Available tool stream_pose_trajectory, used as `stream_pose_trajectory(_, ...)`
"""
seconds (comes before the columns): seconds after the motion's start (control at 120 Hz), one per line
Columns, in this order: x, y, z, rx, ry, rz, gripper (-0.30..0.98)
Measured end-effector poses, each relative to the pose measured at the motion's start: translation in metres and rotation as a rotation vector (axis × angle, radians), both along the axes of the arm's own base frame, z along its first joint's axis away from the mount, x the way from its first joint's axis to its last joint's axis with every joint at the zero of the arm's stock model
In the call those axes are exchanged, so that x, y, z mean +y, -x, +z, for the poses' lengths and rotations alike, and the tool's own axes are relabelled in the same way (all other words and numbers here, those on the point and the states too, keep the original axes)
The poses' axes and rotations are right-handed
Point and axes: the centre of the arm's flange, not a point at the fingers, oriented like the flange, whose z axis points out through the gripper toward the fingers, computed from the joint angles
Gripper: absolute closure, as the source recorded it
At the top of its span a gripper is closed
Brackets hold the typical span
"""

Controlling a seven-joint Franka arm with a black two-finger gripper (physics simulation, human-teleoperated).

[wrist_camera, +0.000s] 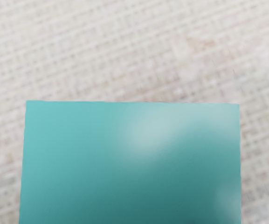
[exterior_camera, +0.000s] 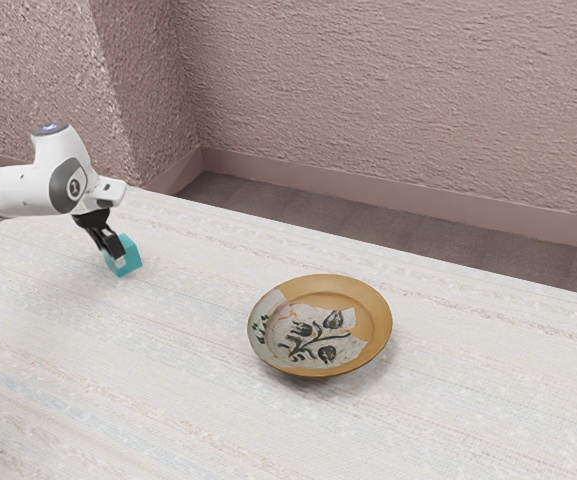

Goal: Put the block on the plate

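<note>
At the lower end of the black gripper [exterior_camera: 119,256], in the exterior view, is the teal block [exterior_camera: 129,265], a corner turned toward the camera and no long axis evident. Whether the gripper stands open or closed around it, I cannot tell. Well apart from the gripper, toward the exterior view's right, lies the floral plate [exterior_camera: 372,330].

In the wrist view, the block is close under the hand, its straight edge aslant to the tabletop's [wrist_camera: 125,46] weave.

1. Rough, pinkish-brown plaster covers the wall [exterior_camera: 388,100]; it turns a corner toward the exterior view's left;
2. a smooth baseboard [exterior_camera: 368,204] runs below; the floor [exterior_camera: 388,236] is dark greyish-brown;
3. the tabletop [exterior_camera: 468,400] is pale, woven-looking, faintly streaked.
</note>
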Motion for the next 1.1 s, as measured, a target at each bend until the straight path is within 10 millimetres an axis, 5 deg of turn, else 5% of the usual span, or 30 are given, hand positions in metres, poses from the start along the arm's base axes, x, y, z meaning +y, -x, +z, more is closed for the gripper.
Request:
stream_pose_trajectory(0.292,-0.003,-0.004,-0.001,-0.009,0.001,0.031,0.25)
stream_pose_trajectory(0.533,-0.002,-0.006,0.005,-0.03,-0.006,0.059,0.31)
stream_pose_trajectory(0.667,-0.013,-0.009,0.025,-0.049,-0.014,0.061,0.32)
stream_pose_trajectory(0.742,-0.038,-0.016,0.039,-0.059,-0.015,0.037,0.33)
stream_pose_trajectory(0.9,-0.129,-0.029,0.064,-0.056,-0.015,-0.053,0.33)
stream_pose_trajectory(1.1,-0.25,-0.009,0.104,-0.054,-0.002,-0.16,0.33)
